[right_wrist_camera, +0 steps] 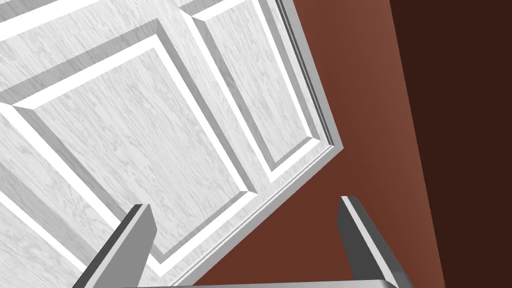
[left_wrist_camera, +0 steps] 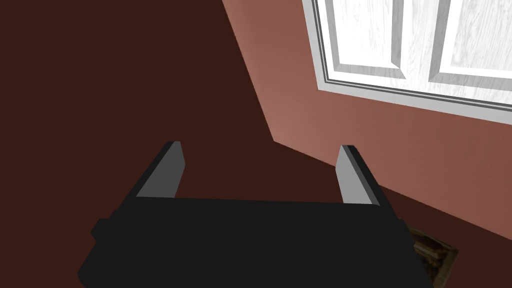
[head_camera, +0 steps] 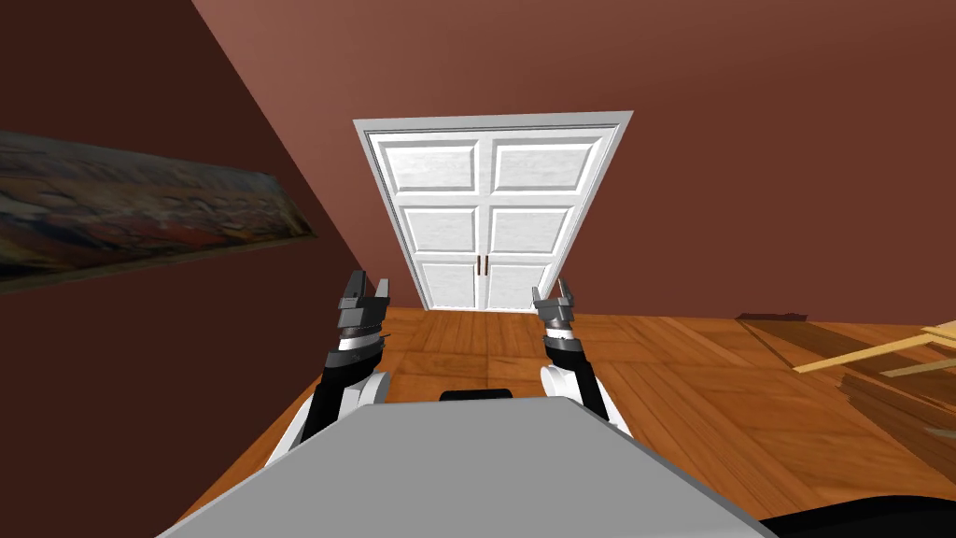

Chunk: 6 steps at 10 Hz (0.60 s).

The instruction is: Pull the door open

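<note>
Red-brown walls stood all around me, and a brown wood floor (head_camera: 485, 336) ran ahead to the far wall. The white door (head_camera: 439, 229) was in that far wall, straight ahead of me, and it was shut. It had two halves that met in the middle. Two thin dark handles (head_camera: 483, 265) sat side by side at that middle line. Each handle stood upright, long from top to bottom.

My left jaws were apart, with nothing between the two grey fingers (left_wrist_camera: 167, 172). My right jaws were apart too, and their fingers (right_wrist_camera: 131, 245) held nothing. Both were up in front of me, well apart from the door.

The handles lay far ahead, between my two arms. I judged the right arm was a little nearer to them. I thought I had to move closer first, then bring the jaws in so they could close from the sides on one upright handle.

A long picture (head_camera: 140, 210) hung on the left wall.
</note>
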Available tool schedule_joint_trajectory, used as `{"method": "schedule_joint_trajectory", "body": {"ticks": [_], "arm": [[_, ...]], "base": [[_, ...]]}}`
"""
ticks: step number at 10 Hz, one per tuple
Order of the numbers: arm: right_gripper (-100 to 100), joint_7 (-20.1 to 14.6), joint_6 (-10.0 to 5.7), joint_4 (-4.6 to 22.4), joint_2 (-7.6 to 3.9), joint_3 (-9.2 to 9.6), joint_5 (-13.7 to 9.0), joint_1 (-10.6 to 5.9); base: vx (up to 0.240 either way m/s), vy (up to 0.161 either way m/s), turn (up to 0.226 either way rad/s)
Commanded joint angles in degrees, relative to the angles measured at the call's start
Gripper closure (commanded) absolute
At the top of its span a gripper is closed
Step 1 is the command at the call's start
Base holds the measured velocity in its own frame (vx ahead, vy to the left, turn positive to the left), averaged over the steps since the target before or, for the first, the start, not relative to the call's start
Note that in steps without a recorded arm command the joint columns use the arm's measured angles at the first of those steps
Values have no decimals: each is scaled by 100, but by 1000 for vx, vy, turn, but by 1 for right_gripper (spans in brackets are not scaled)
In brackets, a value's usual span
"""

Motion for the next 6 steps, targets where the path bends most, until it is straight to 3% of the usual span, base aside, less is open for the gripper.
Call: {"method": "schedule_joint_trajectory", "body": {"ticks": [1, 6], "arm": [[-100, -179, -50, 143, -43, 8, -55, -6], [-100, -712, -232, 658, -172, 34, -226, -52]], "base": [[96, 32, 29], [103, 30, 29]]}}
